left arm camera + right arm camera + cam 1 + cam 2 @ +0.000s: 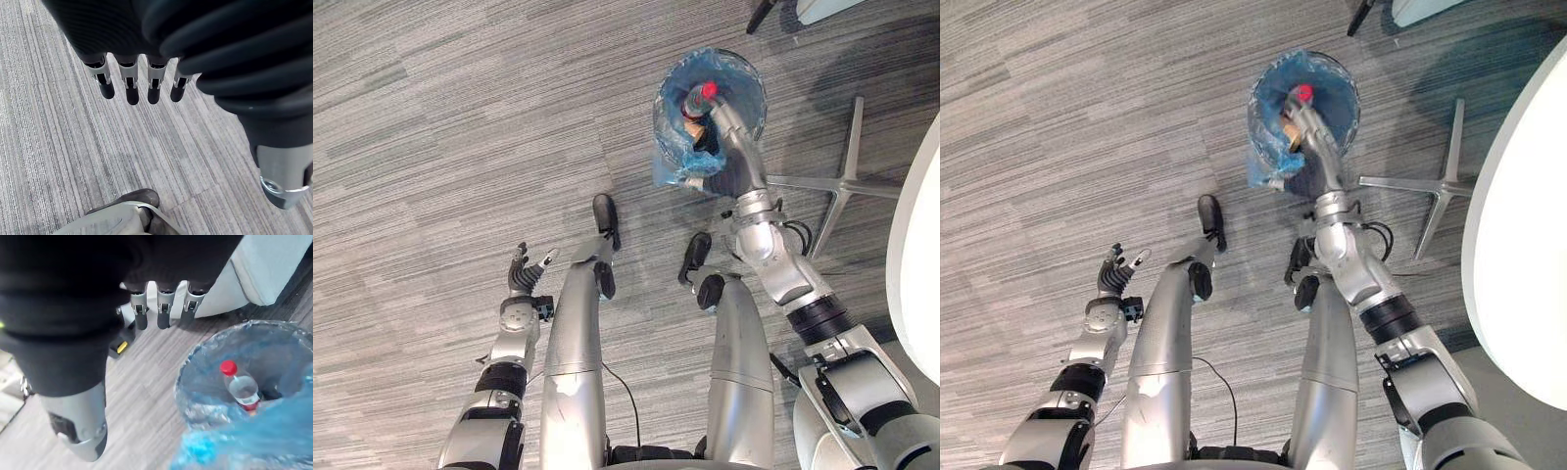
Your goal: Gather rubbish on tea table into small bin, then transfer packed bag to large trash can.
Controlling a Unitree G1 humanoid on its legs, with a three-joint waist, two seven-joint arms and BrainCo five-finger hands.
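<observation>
Small bin point(744, 70), lined with a blue bag, stands on grey carpet point(431, 147); a clear red-capped bottle point(240, 389) sits inside it. Right hand point(729, 174) is over the bin's near rim, fingers straight, holding nothing. Left hand point(521, 276) is well apart above the carpet, fingers relaxed and spread.

Straight-fingered left hand point(521, 279), right hand point(164, 316)
</observation>
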